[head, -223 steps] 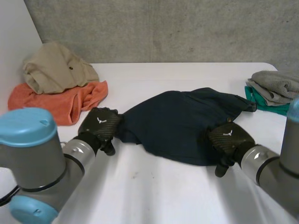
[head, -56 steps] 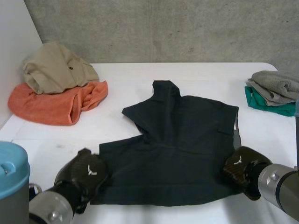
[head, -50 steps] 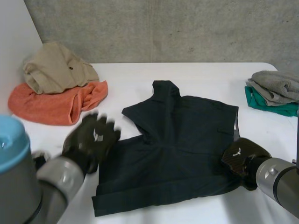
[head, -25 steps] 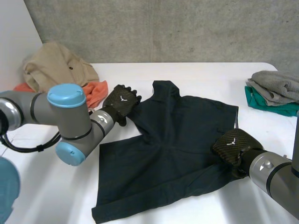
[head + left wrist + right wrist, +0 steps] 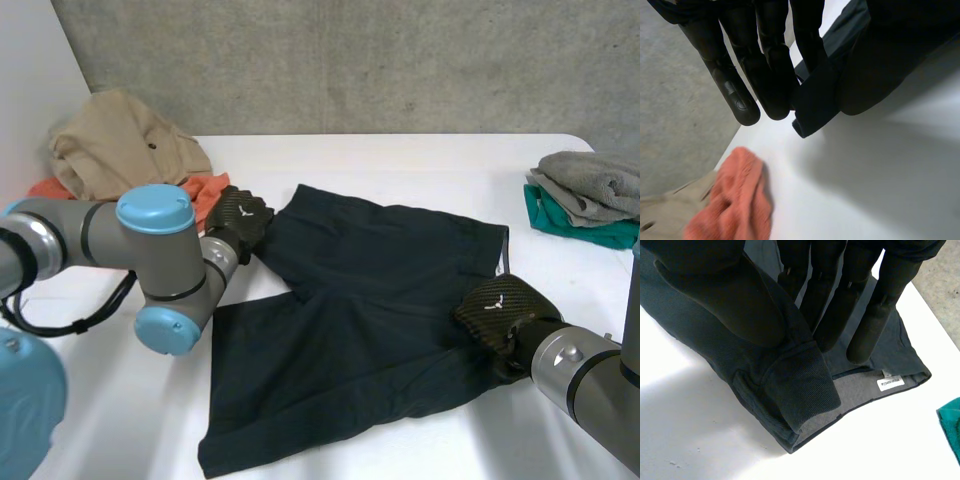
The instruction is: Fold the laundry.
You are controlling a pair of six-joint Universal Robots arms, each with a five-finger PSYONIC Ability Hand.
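Dark shorts (image 5: pixel 370 320) lie spread mid-tabletop (image 5: pixel 420 165), mostly flat; by their outline, no fold has been made yet. Left hand (image 5: pixel 238 220) is at the far leg hem, with the hem's edge pinched in its fingers (image 5: pixel 770 75). Right hand (image 5: pixel 500 312) is at the waistband's near corner, thumb clamping a roll of cloth against fingers (image 5: pixel 832 315). Grey and teal stack (image 5: pixel 585 190) looks folded. Tan and orange heap (image 5: pixel 120 150) is unfolded, judged left to do.

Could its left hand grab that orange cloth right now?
Probably not at once. The left robot hand sits right beside the orange cloth, nothing between, but it pinches an edge of the dark shorts and would have to let go first.
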